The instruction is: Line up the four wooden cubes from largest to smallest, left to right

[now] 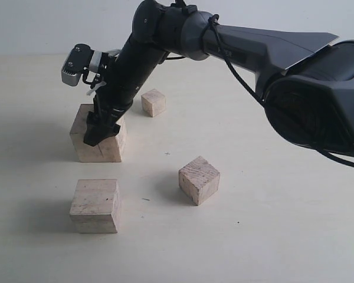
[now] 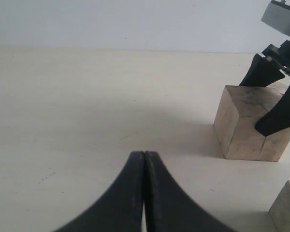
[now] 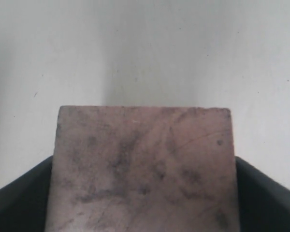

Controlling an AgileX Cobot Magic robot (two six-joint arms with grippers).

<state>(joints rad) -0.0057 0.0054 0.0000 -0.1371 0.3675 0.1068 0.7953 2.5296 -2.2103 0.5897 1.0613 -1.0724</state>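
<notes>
Four pale wooden cubes stand on the table. The largest cube sits at the left, resting on the surface. My right gripper reaches across the middle and is shut on it, one black finger on each side. In front of it stands the second-largest cube. The third cube sits turned near the centre. The smallest cube is farther back. My left gripper is shut on nothing, high over bare table to the left of the largest cube, and is out of the exterior view.
The beige table stretches back to a pale wall. The right arm's dark bulk spans the upper right of the exterior view and hangs over the table behind the cubes.
</notes>
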